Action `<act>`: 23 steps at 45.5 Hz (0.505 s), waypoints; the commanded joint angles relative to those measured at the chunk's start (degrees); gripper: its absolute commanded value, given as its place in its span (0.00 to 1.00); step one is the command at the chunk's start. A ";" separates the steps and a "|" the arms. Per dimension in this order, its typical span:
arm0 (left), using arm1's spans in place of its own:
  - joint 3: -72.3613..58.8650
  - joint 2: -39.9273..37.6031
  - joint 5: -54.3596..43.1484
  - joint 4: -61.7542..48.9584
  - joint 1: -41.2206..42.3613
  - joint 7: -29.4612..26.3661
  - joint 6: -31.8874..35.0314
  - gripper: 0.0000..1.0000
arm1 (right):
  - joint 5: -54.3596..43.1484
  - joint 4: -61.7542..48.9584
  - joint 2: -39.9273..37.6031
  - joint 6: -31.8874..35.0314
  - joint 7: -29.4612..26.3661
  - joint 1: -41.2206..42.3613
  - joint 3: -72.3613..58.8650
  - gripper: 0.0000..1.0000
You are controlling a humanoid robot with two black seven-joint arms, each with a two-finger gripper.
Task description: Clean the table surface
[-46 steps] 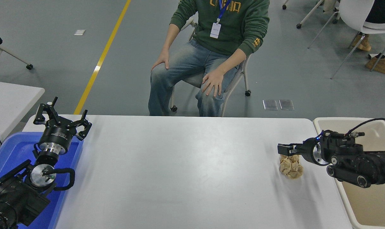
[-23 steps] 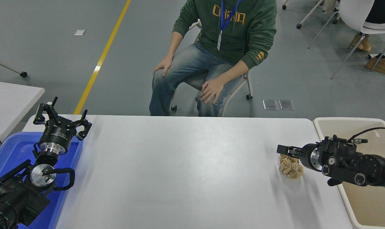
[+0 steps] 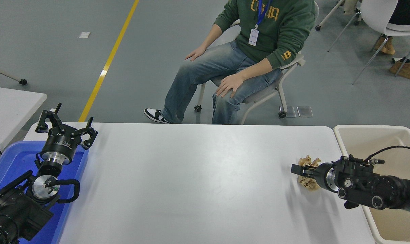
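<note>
The white table surface fills the lower half of the head view. Near its right end lies a crumpled tan paper wad. My right gripper reaches in from the right, low over the table, and lies across the middle of the wad, which shows above and below it. How this gripper stands cannot be made out from this angle. At the lower left, my left gripper is parked open above a blue tray, holding nothing.
A beige plastic bin stands just past the table's right edge, under my right arm. The blue tray sits at the left end. A smaller white table is at far left. A person sits on a chair beyond the far edge.
My right gripper has dropped lower and slid slightly left, from above the paper wad to level with it. The seated person has rolled back and to the right. The left arm has not moved.
</note>
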 commanded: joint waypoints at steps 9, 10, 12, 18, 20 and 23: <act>0.00 0.00 0.00 0.03 0.00 0.00 0.00 1.00 | -0.81 -2.55 2.80 -3.89 0.24 -2.96 -0.42 0.97; 0.00 0.00 0.00 0.03 0.00 0.00 0.00 1.00 | -0.81 -2.55 2.80 -4.07 0.24 -3.05 -0.42 0.96; 0.00 0.00 0.00 -0.06 0.00 0.00 0.00 1.00 | -0.81 -2.81 2.80 -4.42 0.41 -3.14 -0.51 0.90; 0.00 0.00 0.00 0.03 0.00 0.00 0.00 1.00 | -1.25 -2.99 2.89 -4.51 1.47 -3.31 -1.13 0.63; 0.00 0.00 0.00 0.03 0.00 0.00 0.00 1.00 | -1.86 -2.99 2.89 -4.51 1.64 -3.31 -1.30 0.52; 0.00 0.00 0.00 0.03 0.00 0.00 0.00 1.00 | -2.57 -2.99 2.89 -4.77 1.73 -3.49 -1.39 0.27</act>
